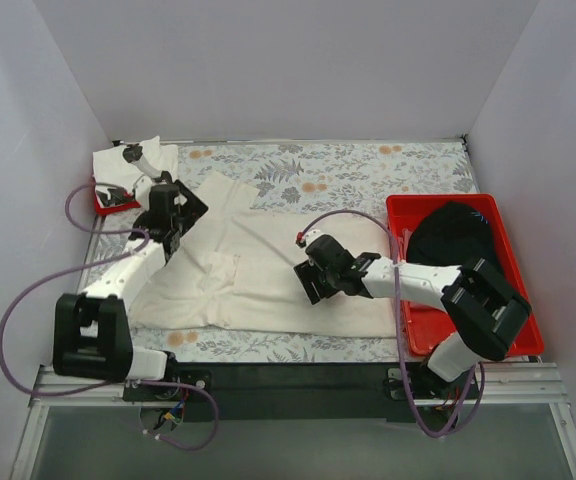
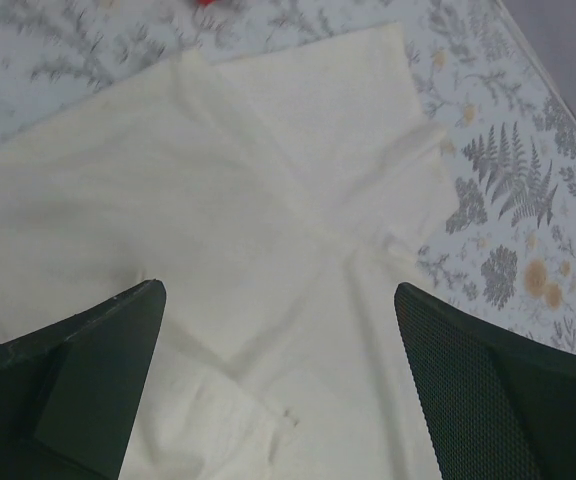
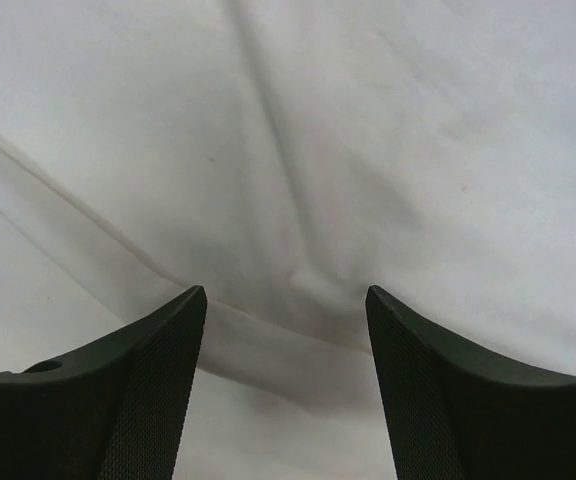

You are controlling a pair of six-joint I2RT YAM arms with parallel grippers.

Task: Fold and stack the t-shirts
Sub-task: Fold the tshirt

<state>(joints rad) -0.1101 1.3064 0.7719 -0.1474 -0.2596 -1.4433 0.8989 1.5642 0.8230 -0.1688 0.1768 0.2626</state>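
A plain cream-white t-shirt lies spread on the flowered table, with folds and a sleeve toward the back left. My left gripper is open just above its left part; the left wrist view shows the cloth between the wide-apart fingers. My right gripper is open low over the shirt's middle; the right wrist view shows a raised crease between the fingers. A black t-shirt lies in the red tray. A white t-shirt with black marks lies at the back left.
A small red tray sits under the white shirt at the back left. The large red tray stands along the right side. White walls close in the table on three sides. The flowered cloth shows behind the shirt.
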